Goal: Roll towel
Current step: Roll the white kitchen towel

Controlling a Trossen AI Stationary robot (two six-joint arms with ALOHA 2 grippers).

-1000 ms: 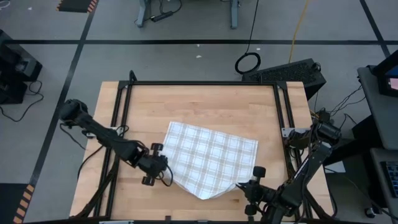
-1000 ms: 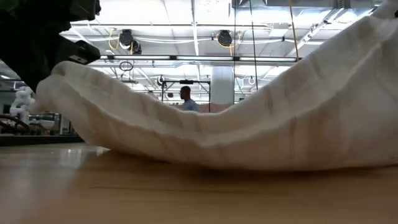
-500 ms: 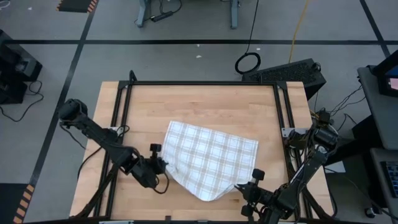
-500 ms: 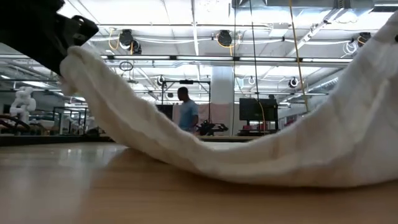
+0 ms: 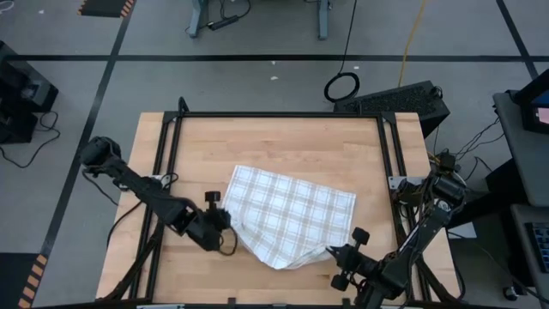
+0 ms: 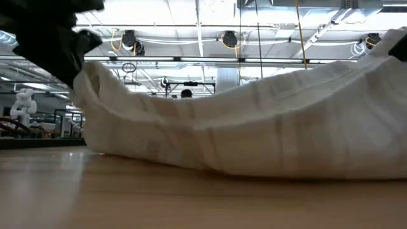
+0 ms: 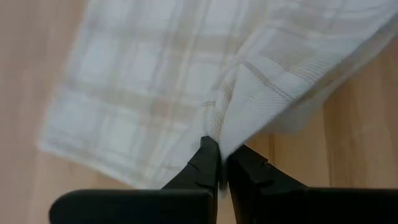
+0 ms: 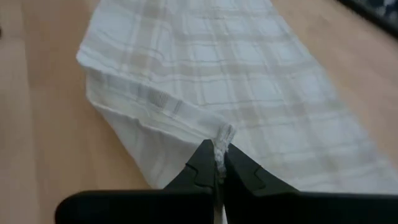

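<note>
Your towel (image 5: 287, 217) lies partly folded on the counter (image 5: 274, 146), right of centre toward the near edge. Your left claw (image 7: 221, 163) is pinching the towel's left edge, cloth lifted off the wood between pressed-together fingers. Your right claw (image 8: 217, 163) is pinching the near right corner, also raised. In the low view the cloth sags between both raised ends, its middle touching the counter. A person (image 6: 186, 94) stands far behind.

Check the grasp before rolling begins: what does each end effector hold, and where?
Both hold the towel: the left end effector pinches its near-left edge, the right end effector its near-right edge.
</note>
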